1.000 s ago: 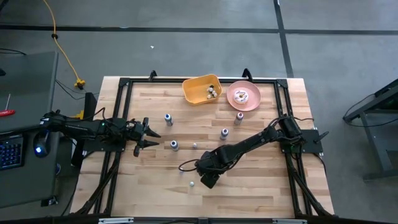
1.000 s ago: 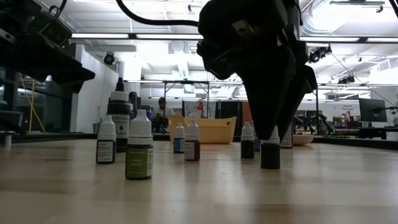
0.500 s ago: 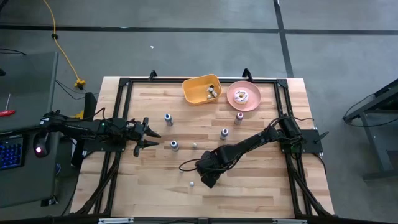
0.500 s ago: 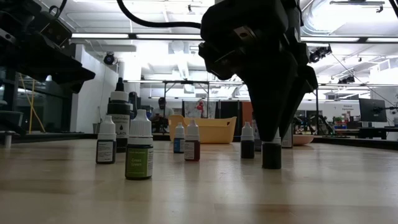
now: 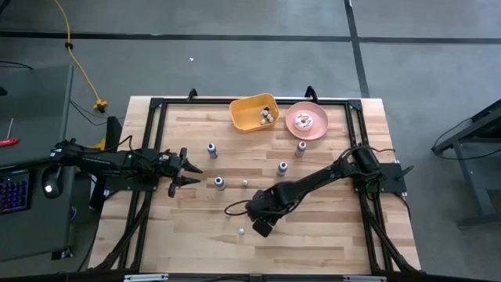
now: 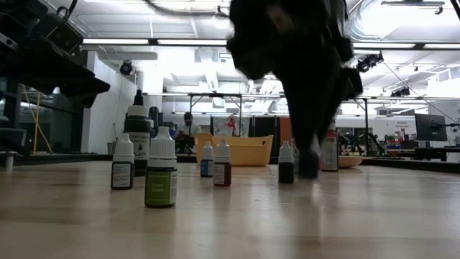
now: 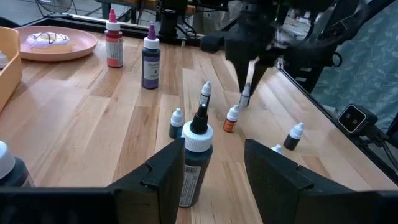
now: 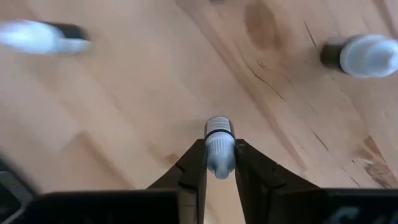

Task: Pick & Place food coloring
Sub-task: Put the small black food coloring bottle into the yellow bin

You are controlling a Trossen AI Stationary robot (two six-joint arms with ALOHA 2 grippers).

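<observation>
My two arms are dark, jointed and slender; my right gripper (image 8: pixel 216 163) ends in two black, tapering fingers (image 8: pixel 193 168).

Bright ceiling strip lights (image 6: pixel 215 42) flood the room evenly, casting only soft shadows on the bench (image 5: pixel 313 235). In the low view the right arm (image 6: pixel 295 65) is a motion-blurred, backlit silhouette; the right wrist view smears a bottle (image 8: pixel 37 36).
</observation>
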